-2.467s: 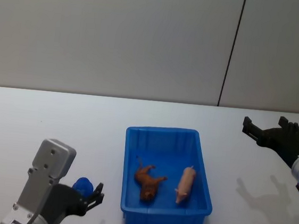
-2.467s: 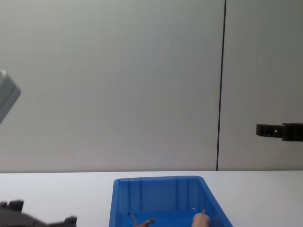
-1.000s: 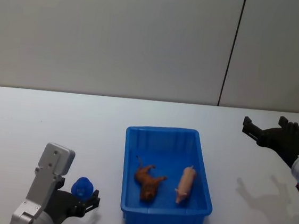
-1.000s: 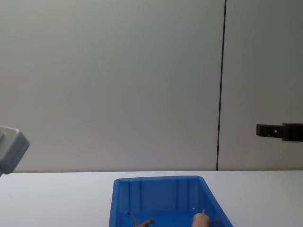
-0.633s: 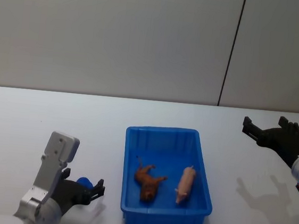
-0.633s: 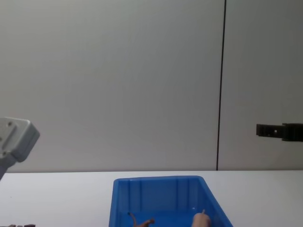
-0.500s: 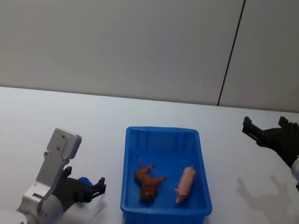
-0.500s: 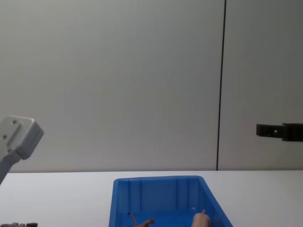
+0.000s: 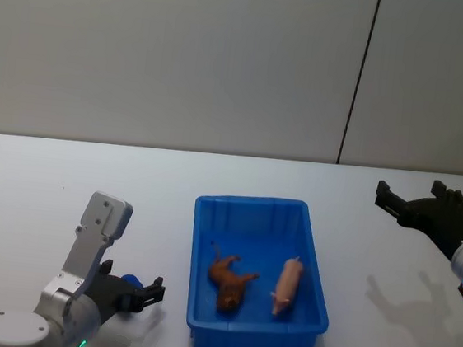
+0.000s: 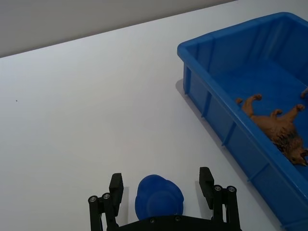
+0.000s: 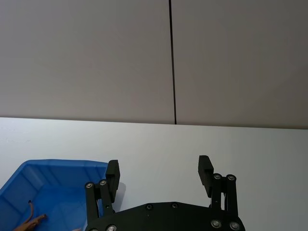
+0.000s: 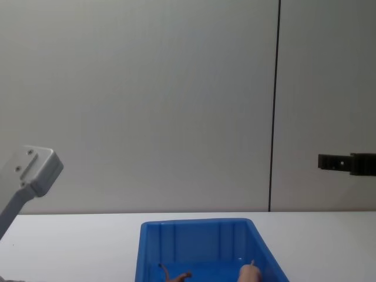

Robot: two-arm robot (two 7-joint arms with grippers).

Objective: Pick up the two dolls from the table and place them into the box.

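You see the brown lion point(image 9: 229, 280) and the pink doll point(image 9: 287, 284) lying side by side inside the blue box point(image 9: 264, 206) on the table point(image 9: 40, 178). Your left gripper point(image 9: 137, 297) rests spread near-left of it; your right gripper point(image 9: 411, 201), also spread, hangs far right.

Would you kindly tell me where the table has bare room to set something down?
Bare table: behind the box, and between it and the right end effector. Crowded: between the box and the left end effector.
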